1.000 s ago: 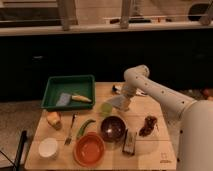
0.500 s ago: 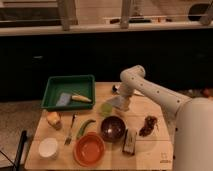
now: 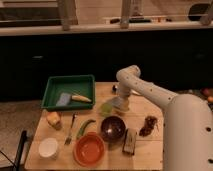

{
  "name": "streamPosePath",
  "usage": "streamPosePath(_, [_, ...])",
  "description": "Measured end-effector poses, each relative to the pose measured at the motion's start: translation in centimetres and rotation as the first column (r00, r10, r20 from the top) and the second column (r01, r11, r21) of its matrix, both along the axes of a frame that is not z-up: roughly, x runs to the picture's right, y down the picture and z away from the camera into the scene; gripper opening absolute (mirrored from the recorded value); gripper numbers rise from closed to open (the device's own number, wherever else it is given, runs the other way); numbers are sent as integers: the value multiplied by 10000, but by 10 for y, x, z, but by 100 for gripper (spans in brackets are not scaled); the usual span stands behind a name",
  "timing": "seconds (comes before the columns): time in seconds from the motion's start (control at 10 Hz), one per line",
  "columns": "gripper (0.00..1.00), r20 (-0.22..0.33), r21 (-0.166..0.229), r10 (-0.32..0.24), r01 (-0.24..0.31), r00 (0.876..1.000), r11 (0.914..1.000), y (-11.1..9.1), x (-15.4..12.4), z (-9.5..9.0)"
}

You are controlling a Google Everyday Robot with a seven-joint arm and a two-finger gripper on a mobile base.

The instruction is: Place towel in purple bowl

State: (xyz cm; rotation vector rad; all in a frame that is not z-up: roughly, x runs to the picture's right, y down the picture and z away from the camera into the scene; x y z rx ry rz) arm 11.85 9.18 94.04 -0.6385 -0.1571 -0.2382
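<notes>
The dark purple bowl (image 3: 113, 128) stands upright in the middle of the wooden table (image 3: 150, 150). My gripper (image 3: 122, 105) hangs from the white arm (image 3: 150, 92) and sits low over the table, just behind the bowl. A pale green soft lump (image 3: 106, 108), possibly the towel, lies on the table against the gripper's left side. I cannot tell whether the gripper holds it. The inside of the bowl looks dark and I see nothing in it.
A green tray (image 3: 70, 82) at back left holds a grey-blue pad (image 3: 63, 99) and a yellow-handled tool (image 3: 80, 98). An orange bowl (image 3: 90, 148), white cup (image 3: 48, 147), fork (image 3: 70, 131), green pepper (image 3: 85, 127), yellow-orange fruit (image 3: 53, 118), brown bar (image 3: 130, 141) and dark red-brown item (image 3: 149, 125) surround the purple bowl.
The arm's elbow has shifted a little to the left and the gripper has sunk slightly toward the table beside the green lump. Nothing else has moved.
</notes>
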Motion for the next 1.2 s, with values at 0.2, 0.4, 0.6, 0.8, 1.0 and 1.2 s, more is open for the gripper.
streamPosePath(0.2, [52,58,-186,-74,75,10000,9998,6,1,6])
streamPosePath(0.4, [33,120,-390,8,-3,9999,9992,10,3,9])
streamPosePath(0.6, [12,144,-383,7,-1,9999,9993,9,3,10])
streamPosePath(0.8, [0,103,-432,-21,25,9999,9991,9,5,7])
streamPosePath(1.0, [0,167,-465,65,-57,9998,9989,10,8,7])
streamPosePath(1.2, [0,240,-447,184,-173,9995,9988,10,12,7])
